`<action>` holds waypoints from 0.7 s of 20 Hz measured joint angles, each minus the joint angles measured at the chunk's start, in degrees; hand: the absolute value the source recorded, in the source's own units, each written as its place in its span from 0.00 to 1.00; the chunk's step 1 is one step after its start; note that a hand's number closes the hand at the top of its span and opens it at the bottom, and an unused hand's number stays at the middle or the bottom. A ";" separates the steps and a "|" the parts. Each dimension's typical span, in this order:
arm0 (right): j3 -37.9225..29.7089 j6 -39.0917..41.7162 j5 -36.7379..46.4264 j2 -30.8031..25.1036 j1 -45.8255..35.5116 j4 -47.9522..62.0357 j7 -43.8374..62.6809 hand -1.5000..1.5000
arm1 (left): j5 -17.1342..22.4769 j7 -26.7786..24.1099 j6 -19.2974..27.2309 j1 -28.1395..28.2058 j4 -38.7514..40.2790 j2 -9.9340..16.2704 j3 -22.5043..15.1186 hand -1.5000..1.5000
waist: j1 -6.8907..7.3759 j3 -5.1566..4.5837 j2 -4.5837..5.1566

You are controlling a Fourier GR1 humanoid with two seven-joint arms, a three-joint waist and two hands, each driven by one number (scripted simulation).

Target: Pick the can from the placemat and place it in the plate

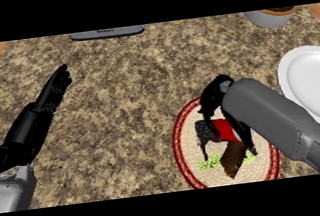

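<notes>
Speckled brown granite counter flanked by light wood strips at both sides. Round woven red-rimmed placemat taken as landmark: red can seen on it, enclosed by curled fingers of right hand. White round plate just right of placemat. Left hand well left, fingers straight, nothing held. Grey pot and dark flat object far behind placemat.
</notes>
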 measured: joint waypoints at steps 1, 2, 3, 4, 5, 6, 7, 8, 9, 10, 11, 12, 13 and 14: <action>-0.27 -0.26 0.85 -0.03 -0.15 0.24 -0.83 1.00 | -0.20 0.00 -0.06 0.17 -0.44 -0.16 0.09 0.50 | 0.16 0.04 0.05; 0.18 -2.08 1.93 -1.00 1.51 -3.00 -1.32 1.00 | -0.43 -0.07 0.20 0.54 -0.44 -0.36 0.14 0.50 | -0.20 0.06 -0.06; 0.71 -4.53 3.13 -1.98 3.05 -6.67 -1.98 1.00 | -0.65 -0.34 0.48 1.32 -0.36 -0.48 0.17 0.50 | -0.94 0.14 -0.30; 1.08 -6.98 4.25 -2.95 4.17 -10.06 -2.81 1.00 | -0.52 -0.10 0.69 1.65 -0.32 -0.22 0.74 0.50 | -1.88 0.29 -0.68; 1.43 -9.48 5.42 -3.64 4.98 -13.13 -3.51 1.00 | -0.40 0.05 0.88 2.11 -0.10 -0.11 1.13 0.50 | -2.92 0.47 -1.16; 1.51 -11.85 6.51 -4.35 5.23 -16.10 -4.18 1.00 | -0.34 0.13 1.13 2.58 0.33 -0.14 1.45 0.50 | -4.10 0.64 -1.73; 1.37 -14.17 7.51 -5.01 5.23 -18.83 -4.84 1.00 | -0.29 0.26 1.30 3.04 0.65 -0.11 1.69 0.50 | -5.15 0.84 -2.50; 1.09 -16.54 8.42 -5.81 5.35 -21.49 -5.65 1.00 | -0.27 0.41 1.55 3.40 0.91 -0.10 1.95 0.50 | -6.24 1.02 -3.09; 0.70 -18.90 9.27 -6.64 5.53 -24.15 -6.53 1.00 | -0.26 0.53 1.80 3.85 1.18 -0.11 2.19 0.50 | -7.24 1.16 -3.62; 0.29 -21.31 10.14 -7.55 5.82 -26.81 -7.47 1.00 | -0.27 0.65 2.00 4.31 1.33 -0.06 2.40 0.50 | -8.08 1.28 -4.02; -0.36 -23.54 10.82 -8.64 6.13 -29.34 -8.51 1.00 | -0.28 0.78 2.27 4.75 1.48 -0.01 2.68 0.50 | -8.99 1.39 -4.40; -1.08 -25.74 11.48 -9.83 6.47 -31.90 -9.62 1.00 | -0.23 0.93 2.51 5.05 1.65 0.06 3.02 0.50 | -9.91 1.46 -4.63; -1.77 -27.91 12.14 -11.04 7.00 -34.44 -10.73 1.00 | -0.20 1.06 2.72 5.41 1.75 0.16 3.33 0.50 | -10.67 1.52 -4.81; -2.61 -30.00 12.69 -12.37 7.61 -36.92 -11.91 1.00 | -0.15 1.10 2.91 5.85 1.78 0.30 3.69 0.50 | -11.31 1.55 -4.93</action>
